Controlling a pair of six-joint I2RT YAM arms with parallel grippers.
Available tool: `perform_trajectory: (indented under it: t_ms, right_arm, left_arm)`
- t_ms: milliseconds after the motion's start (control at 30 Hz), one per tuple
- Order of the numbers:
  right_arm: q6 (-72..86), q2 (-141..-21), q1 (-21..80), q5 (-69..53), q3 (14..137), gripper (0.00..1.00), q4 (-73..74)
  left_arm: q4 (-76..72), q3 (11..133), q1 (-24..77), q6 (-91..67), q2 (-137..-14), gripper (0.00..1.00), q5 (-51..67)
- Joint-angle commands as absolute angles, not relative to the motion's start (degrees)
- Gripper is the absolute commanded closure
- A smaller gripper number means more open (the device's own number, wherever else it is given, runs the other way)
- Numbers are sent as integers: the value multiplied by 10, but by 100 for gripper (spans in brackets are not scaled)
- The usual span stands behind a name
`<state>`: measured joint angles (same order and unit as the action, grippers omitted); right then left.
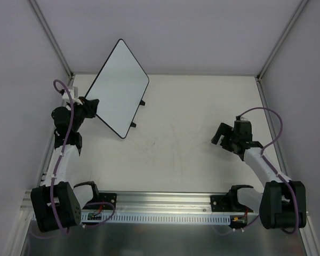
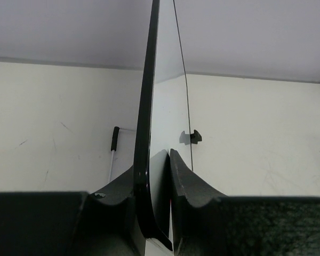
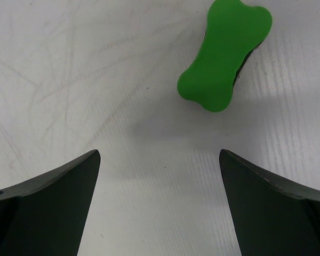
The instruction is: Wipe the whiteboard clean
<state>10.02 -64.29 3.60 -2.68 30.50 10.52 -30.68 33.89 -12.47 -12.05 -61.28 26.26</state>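
Note:
The whiteboard (image 1: 119, 88), white with a thin black rim and two small black feet (image 1: 132, 125), is held tilted up off the table at the back left. Its face shows no writing in the top view. My left gripper (image 1: 92, 109) is shut on its lower left edge. In the left wrist view the board (image 2: 170, 106) stands edge-on between my fingers (image 2: 189, 181). My right gripper (image 1: 220, 136) is open and empty, low over the table at the right. A green bone-shaped eraser (image 3: 224, 53) lies on the table just ahead of it (image 3: 159, 154), apart from the fingers.
The board's thin wire stand with a black sleeve shows behind the board, to the left. Grey walls with metal frame posts (image 1: 50, 37) close the table on three sides. A metal rail (image 1: 165, 200) runs along the near edge.

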Motion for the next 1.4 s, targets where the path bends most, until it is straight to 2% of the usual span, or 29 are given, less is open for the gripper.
perform_trajectory:
  t_ms: [0,133,733,1133,1367]
  right_arm:
    - [102,-621,34,-33,301,1,97]
    - [104,-617,34,-33,297,1,97]
    - [109,-608,34,-43,289,1,95]
    - [110,-597,34,-48,281,1,95]
    - [112,-600,34,-53,280,1,90]
  left_arm:
    - [-163,325,-129,8,-628,90,221]
    - [-134,334,-132,18,-619,100,235]
    - [-38,363,-144,25,-587,100,343]
    - [20,381,-154,7,-563,100,345]
    - [64,440,-158,4,-564,100,374]
